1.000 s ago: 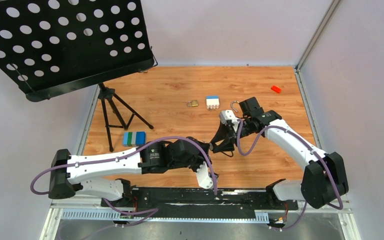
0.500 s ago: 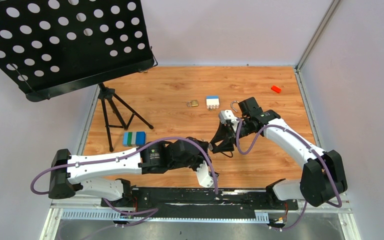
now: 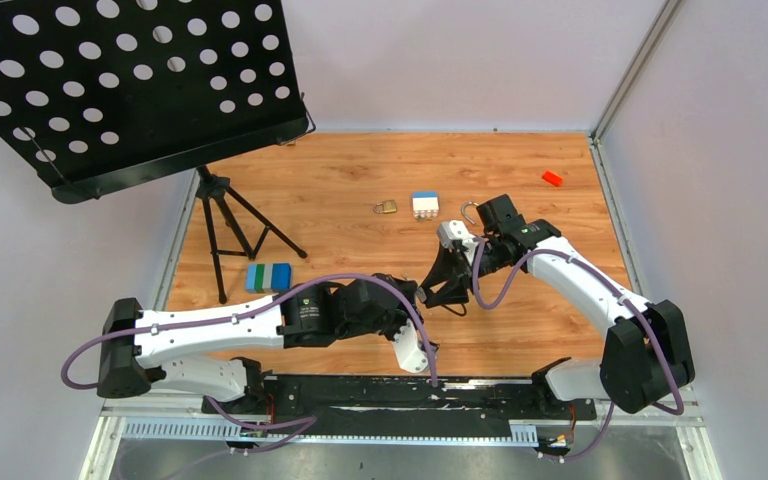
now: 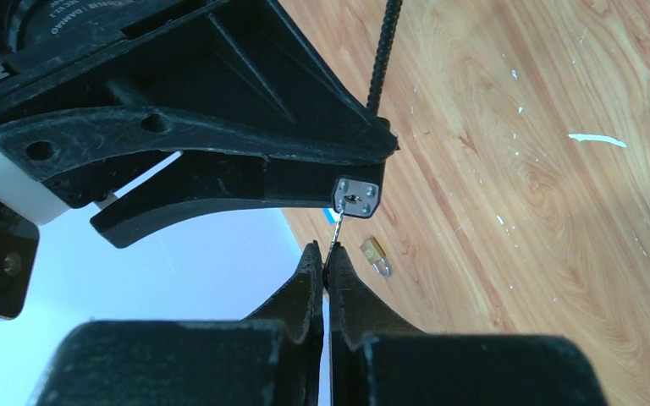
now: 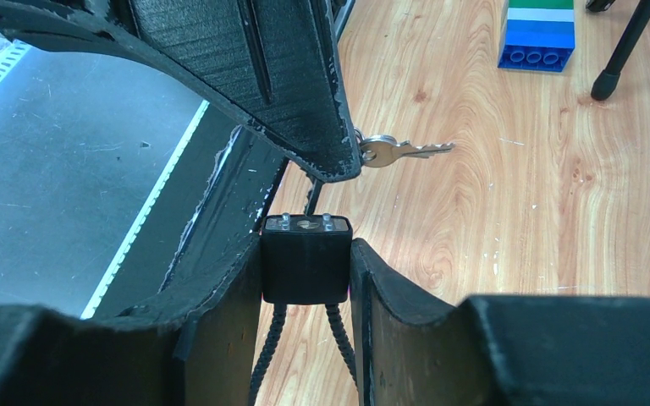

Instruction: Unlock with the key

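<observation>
We hold the left pincer (image 4: 323, 259) clamped on the key (image 4: 336, 230) by its bow (thin, light, stiff, probably slippery). Just ahead, the right pincer (image 5: 306, 249) grips the black lock block (image 5: 306, 272).

Silver-grey key (image 5: 402, 150), black cable lock (image 5: 305, 258), wood-grain table (image 3: 340, 180), red block (image 3: 552, 178), blue-green block (image 3: 268, 277).

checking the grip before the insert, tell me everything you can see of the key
The key is small, flat, silvery grey metal, with a rounded bow and a toothed blade. The left gripper, shut, pinches its bow; the blade points from the fingertips toward the lock's keyhole face. From the left wrist it shows edge-on, a thin sliver by the keyhole face of the black lock block; contact there cannot be told.
</observation>
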Controlling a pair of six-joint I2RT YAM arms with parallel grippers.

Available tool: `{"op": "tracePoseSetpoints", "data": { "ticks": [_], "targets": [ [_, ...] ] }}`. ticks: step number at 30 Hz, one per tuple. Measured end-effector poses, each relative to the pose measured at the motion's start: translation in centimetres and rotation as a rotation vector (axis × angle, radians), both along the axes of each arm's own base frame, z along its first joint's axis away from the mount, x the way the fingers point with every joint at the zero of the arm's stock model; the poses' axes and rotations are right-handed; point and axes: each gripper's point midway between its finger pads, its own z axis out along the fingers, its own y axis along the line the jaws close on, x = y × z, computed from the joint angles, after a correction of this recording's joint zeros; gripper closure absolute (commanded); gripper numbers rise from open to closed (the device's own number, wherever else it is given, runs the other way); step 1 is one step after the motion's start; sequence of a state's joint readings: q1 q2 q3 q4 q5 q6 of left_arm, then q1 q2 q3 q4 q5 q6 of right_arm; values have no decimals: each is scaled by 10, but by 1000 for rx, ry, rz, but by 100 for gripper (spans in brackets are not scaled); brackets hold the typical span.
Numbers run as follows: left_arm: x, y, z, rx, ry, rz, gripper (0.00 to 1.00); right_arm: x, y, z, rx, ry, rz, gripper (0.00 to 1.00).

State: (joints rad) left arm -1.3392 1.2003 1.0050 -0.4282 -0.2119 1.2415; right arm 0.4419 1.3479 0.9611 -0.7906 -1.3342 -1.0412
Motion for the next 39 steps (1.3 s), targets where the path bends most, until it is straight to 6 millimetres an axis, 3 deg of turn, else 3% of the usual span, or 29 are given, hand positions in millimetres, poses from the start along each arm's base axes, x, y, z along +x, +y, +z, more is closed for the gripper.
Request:
{"op": "tracePoseSetpoints", "data": {
  "ticks": [39],
  "targets": [
    [0,-2,-12,27,12,0,100,-1,-1,-3,-18,18,-3,100]
  ]
}}
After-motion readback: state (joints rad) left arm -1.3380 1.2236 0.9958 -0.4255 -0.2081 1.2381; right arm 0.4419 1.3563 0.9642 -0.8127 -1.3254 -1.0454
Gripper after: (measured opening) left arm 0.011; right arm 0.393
